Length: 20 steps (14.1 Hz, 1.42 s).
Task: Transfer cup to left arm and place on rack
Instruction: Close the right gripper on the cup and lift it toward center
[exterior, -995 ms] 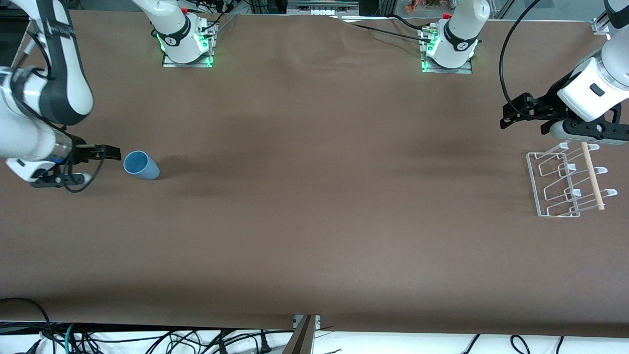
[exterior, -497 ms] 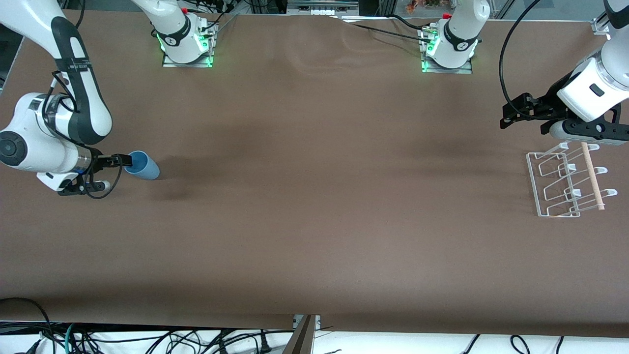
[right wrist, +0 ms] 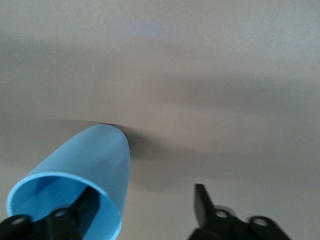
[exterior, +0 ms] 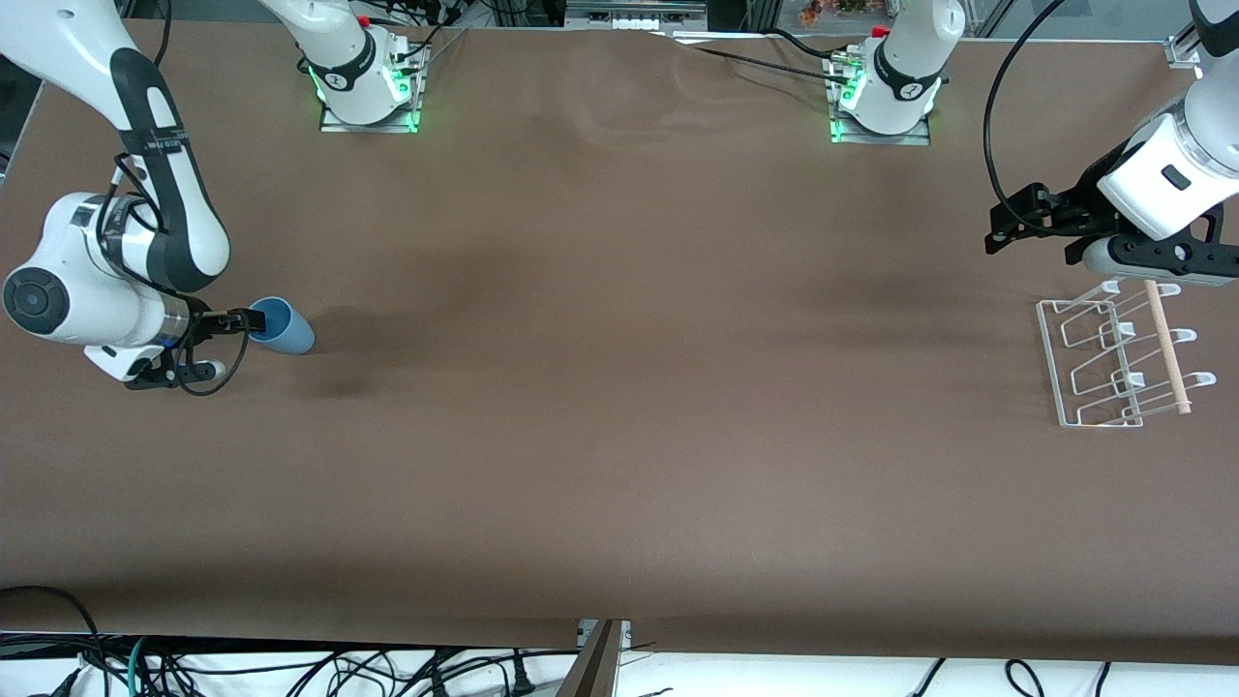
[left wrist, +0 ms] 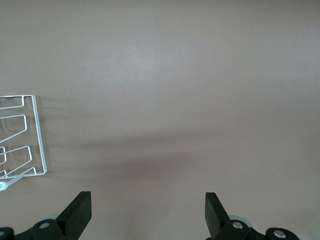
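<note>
While the left arm [exterior: 1176, 165] waits, left gripper [exterior: 1031, 225] spread wide over bare table beside the rack [exterior: 1113, 363], cup [exterior: 281, 326] lying at the right arm's end, right gripper [exterior: 250, 320] parted astride its rim, no legible writing, plain brown table [exterior: 619, 407], cables below its edge.
</note>
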### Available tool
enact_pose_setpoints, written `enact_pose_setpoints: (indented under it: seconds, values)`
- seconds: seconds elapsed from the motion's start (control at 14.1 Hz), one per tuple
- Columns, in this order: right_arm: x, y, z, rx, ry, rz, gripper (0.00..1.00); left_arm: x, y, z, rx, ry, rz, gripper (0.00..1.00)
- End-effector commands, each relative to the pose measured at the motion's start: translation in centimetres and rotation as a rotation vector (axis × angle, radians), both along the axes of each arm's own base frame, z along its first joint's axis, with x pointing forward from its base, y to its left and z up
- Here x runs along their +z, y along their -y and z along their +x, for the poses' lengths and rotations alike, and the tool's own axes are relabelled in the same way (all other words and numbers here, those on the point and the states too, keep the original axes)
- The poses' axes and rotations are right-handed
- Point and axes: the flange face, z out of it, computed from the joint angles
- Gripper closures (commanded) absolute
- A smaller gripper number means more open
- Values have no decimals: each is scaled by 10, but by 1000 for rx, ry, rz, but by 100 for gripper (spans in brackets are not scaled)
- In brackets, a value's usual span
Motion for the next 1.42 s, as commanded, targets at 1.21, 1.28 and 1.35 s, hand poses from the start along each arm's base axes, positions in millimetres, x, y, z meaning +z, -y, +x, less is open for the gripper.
enact_pose_setpoints:
  seconds: [1.21, 1.28, 1.35]
  values:
    - [100, -239, 53, -451, -82, 102, 100, 0, -2, 1, 0, 7, -1, 0]
    - [110, -275, 56, -521, -83, 124, 100, 0, -2, 1, -1, 7, -1, 0]
    - [117, -304, 57, -590, -97, 150, 100, 2, -2, 1, 1, 8, -2, 0]
